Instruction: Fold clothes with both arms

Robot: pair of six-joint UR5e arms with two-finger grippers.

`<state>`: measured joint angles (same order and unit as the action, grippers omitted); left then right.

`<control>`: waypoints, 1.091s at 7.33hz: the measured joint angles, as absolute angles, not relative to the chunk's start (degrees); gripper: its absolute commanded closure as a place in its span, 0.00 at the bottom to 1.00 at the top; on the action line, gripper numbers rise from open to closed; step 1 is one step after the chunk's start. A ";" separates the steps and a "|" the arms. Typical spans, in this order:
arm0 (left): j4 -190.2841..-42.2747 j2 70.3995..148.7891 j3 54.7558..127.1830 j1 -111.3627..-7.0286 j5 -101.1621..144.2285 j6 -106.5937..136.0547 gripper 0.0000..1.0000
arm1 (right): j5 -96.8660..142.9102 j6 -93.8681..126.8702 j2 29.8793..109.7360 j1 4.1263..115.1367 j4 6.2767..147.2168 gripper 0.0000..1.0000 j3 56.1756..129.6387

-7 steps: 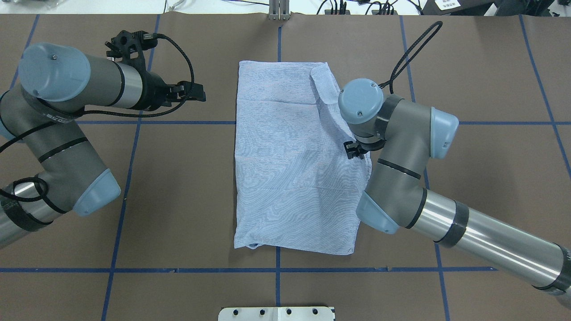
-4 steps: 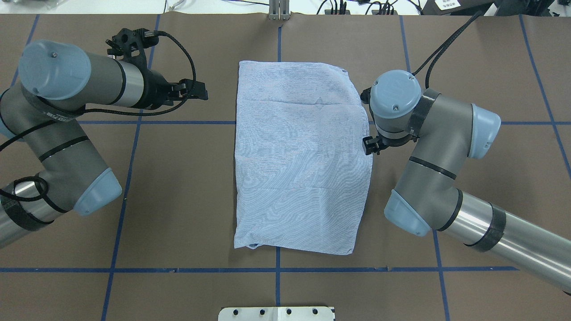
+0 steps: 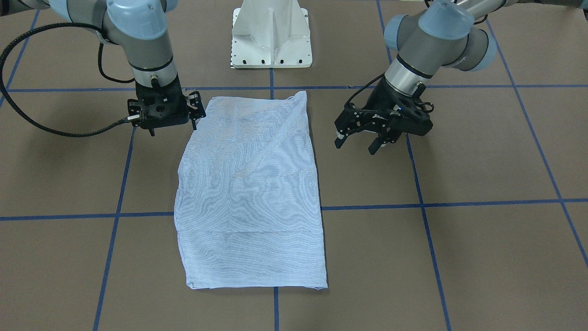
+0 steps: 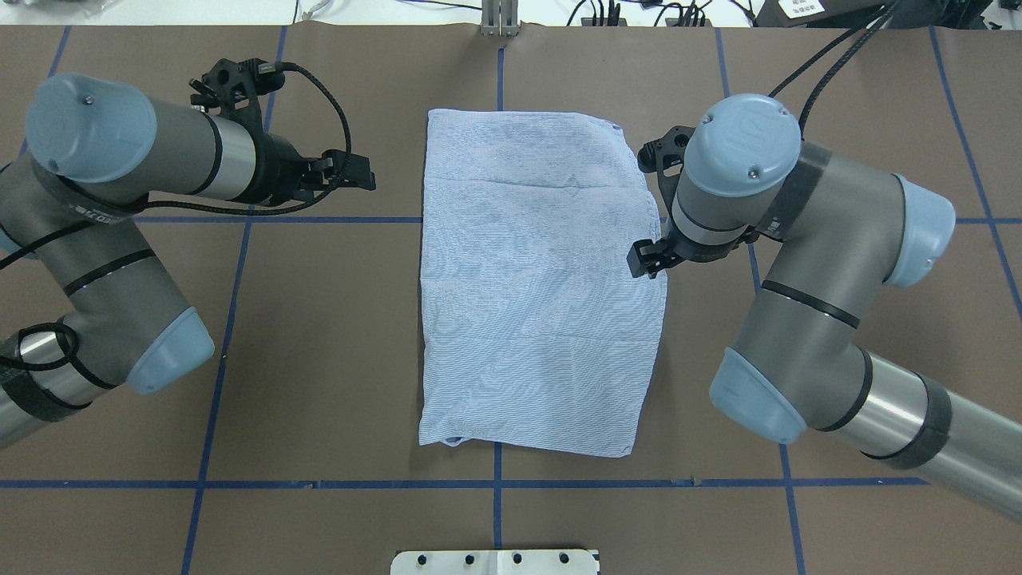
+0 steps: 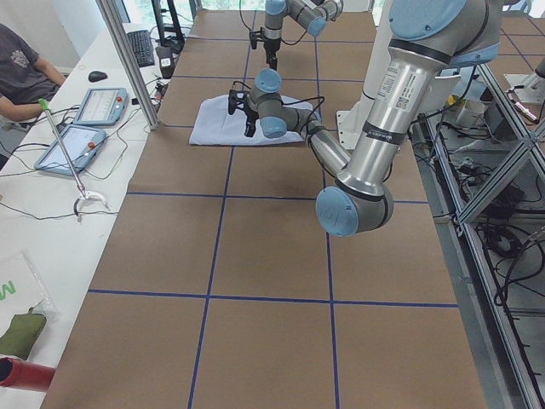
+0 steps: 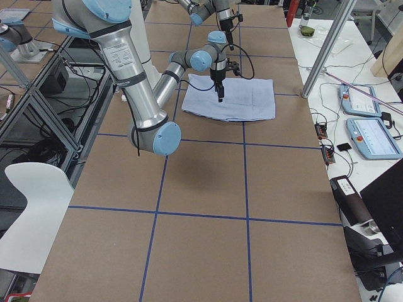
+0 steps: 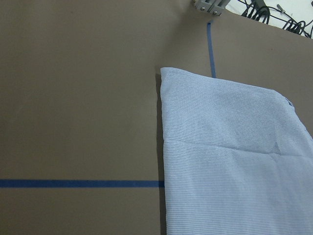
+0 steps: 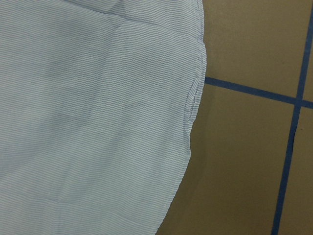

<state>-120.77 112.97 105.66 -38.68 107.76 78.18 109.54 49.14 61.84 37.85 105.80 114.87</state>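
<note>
Shirt (image 4: 535, 287) lies folded into a flat rectangle at the middle of the brown table (image 4: 319, 359), across a crossing of blue tape lines (image 4: 319, 219). One fold crease runs across its far third. Right gripper (image 3: 173, 128) sits at the shirt's right edge with jaws spread and nothing between them; it does not touch the cloth. Left gripper (image 3: 356, 146) is off the left side, apart from the cloth, with jaws spread and empty.
</note>
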 measured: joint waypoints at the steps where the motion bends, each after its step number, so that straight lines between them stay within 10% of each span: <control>1: -117.95 112.44 108.28 -33.54 103.84 81.70 0.02 | 110.56 50.66 62.62 37.88 105.76 0.00 116.81; 8: -109.24 112.88 106.78 -12.22 89.62 95.12 0.41 | 112.15 55.09 63.90 37.80 105.73 0.00 120.75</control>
<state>-109.24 112.88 106.78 -12.22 89.62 95.12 112.15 55.09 63.90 37.80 105.73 120.75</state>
